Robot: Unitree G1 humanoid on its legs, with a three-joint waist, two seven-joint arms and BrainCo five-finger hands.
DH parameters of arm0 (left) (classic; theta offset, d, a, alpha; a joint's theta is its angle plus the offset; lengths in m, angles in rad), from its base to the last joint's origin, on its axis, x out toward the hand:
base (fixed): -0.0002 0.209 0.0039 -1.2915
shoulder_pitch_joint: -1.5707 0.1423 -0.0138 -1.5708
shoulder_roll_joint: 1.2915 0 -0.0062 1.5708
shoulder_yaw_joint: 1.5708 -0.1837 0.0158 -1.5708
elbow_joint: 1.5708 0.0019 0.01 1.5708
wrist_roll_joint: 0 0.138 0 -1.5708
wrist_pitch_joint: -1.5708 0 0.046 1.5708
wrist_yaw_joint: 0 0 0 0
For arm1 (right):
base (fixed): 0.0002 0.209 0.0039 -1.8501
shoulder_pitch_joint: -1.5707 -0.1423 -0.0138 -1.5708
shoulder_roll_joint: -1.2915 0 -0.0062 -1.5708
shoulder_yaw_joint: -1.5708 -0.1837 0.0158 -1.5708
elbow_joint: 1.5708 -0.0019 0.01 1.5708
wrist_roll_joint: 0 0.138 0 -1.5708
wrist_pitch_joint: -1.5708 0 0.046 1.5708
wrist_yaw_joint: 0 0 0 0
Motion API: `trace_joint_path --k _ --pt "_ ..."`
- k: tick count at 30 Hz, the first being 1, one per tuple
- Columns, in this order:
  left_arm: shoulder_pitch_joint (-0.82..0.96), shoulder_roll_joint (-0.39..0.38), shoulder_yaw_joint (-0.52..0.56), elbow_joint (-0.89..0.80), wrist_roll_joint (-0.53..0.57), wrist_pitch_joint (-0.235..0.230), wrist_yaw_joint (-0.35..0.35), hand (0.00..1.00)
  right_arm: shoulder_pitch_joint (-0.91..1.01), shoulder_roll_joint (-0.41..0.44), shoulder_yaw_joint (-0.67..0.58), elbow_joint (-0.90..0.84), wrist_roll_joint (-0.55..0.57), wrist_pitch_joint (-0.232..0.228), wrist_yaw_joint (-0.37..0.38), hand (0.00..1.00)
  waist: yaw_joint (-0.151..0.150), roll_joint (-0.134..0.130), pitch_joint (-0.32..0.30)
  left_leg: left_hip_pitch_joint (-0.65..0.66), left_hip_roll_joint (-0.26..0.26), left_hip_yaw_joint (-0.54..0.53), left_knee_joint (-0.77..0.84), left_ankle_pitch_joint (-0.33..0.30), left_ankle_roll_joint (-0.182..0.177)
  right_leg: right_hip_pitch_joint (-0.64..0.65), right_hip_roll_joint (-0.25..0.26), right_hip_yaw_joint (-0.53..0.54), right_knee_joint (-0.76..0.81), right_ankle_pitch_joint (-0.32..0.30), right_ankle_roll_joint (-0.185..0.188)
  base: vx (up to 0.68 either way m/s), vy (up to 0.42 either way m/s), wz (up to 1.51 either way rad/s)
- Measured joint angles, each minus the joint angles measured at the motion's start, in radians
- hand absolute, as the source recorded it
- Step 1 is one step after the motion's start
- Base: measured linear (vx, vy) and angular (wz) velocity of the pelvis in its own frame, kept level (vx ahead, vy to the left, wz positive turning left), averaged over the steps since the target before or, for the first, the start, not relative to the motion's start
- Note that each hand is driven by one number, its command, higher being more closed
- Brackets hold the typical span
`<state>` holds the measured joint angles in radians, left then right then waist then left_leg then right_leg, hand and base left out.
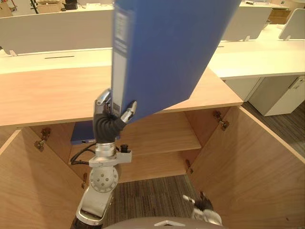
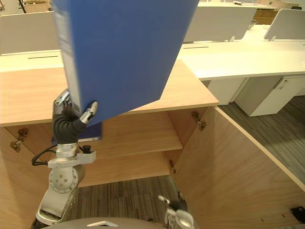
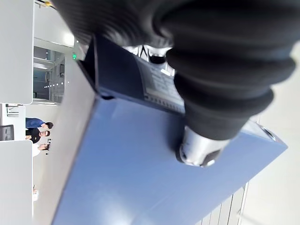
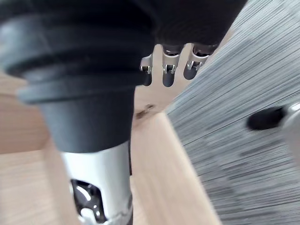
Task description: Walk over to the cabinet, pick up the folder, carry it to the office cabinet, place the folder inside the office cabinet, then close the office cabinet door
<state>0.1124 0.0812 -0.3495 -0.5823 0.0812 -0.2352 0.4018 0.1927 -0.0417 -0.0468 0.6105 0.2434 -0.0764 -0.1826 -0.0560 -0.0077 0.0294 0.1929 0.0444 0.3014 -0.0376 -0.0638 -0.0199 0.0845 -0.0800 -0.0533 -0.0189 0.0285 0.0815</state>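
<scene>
My left hand (image 1: 112, 116) is shut on the lower spine corner of a big blue folder (image 1: 167, 52), thumb across its front cover. It holds the folder tilted, just in front of the wooden office cabinet's top (image 1: 47, 95). The left wrist view shows the same folder (image 3: 140, 173) past the hand's dark cover (image 3: 225, 70). Both cabinet doors stand open, the right door (image 1: 252, 157) and the left door (image 1: 28, 186). A second blue folder (image 1: 82, 133) lies on the left of the inner shelf (image 1: 157, 136). My right hand (image 1: 206, 210) hangs low in front of the cabinet, fingers (image 4: 166, 70) relaxed and holding nothing.
White desks (image 1: 257, 57) with grey partitions (image 1: 52, 31) stand behind the cabinet. A white pedestal unit (image 1: 279, 93) is at the right. Grey carpet (image 1: 152, 195) lies between the open doors. Several people (image 3: 37, 133) sit far off in the left wrist view.
</scene>
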Motion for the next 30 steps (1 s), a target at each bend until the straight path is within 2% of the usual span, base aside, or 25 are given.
trace_joint_path --k 3,9,16,19,23,30 --pt "0.026 -0.02 0.006 0.0 -0.09 -0.025 -0.033 1.0 0.007 0.047 0.01 -0.205 0.025 -0.041 -0.001 0.0 0.008 -0.003 -0.001 0.0 -0.001 0.005 0.0 0.0 0.001 0.0 -0.001 0.006 0.003 0.0 0.001 -0.02 -0.002 -0.06" --pt "0.137 -0.026 0.089 0.007 -0.199 -0.026 -0.112 1.0 0.046 0.091 0.006 -0.565 0.045 -0.103 0.0 0.0 0.007 -0.018 0.008 0.0 -0.002 0.006 0.002 -0.001 0.002 -0.005 0.0 0.006 -0.001 0.001 0.002 0.0 0.0 0.0" --pt "0.159 -0.046 0.192 0.028 -0.236 -0.025 -0.178 1.0 0.045 0.097 -0.014 -0.869 0.042 -0.16 0.03 0.0 0.007 -0.026 0.018 -0.01 -0.002 0.009 0.02 -0.015 0.004 -0.01 -0.001 0.01 -0.004 0.002 0.003 0.0 0.0 0.0" --pt "0.159 -0.049 0.224 0.053 -0.25 -0.025 -0.204 1.0 0.024 0.089 -0.026 -0.925 0.042 -0.182 0.042 0.0 0.006 -0.022 0.023 -0.017 -0.002 0.011 0.028 -0.021 0.005 -0.012 -0.002 0.012 -0.005 0.002 0.003 0.0 0.0 0.0" --pt "0.159 -0.052 0.243 0.085 -0.256 -0.025 -0.237 1.0 -0.021 0.074 -0.055 -0.956 0.053 -0.186 0.072 0.0 0.006 -0.018 0.03 -0.025 -0.002 0.011 0.036 -0.026 0.005 -0.016 -0.002 0.013 -0.006 0.002 0.004 0.0 0.0 0.0" --pt "0.154 -0.051 0.245 0.128 -0.316 -0.025 -0.324 1.0 -0.137 -0.01 -0.053 -0.955 0.233 -0.19 0.158 0.0 0.014 -0.016 0.037 -0.06 0.0 0.006 0.062 -0.039 0.009 -0.034 -0.003 0.012 -0.011 0.007 0.005 0.0 -0.001 0.01"
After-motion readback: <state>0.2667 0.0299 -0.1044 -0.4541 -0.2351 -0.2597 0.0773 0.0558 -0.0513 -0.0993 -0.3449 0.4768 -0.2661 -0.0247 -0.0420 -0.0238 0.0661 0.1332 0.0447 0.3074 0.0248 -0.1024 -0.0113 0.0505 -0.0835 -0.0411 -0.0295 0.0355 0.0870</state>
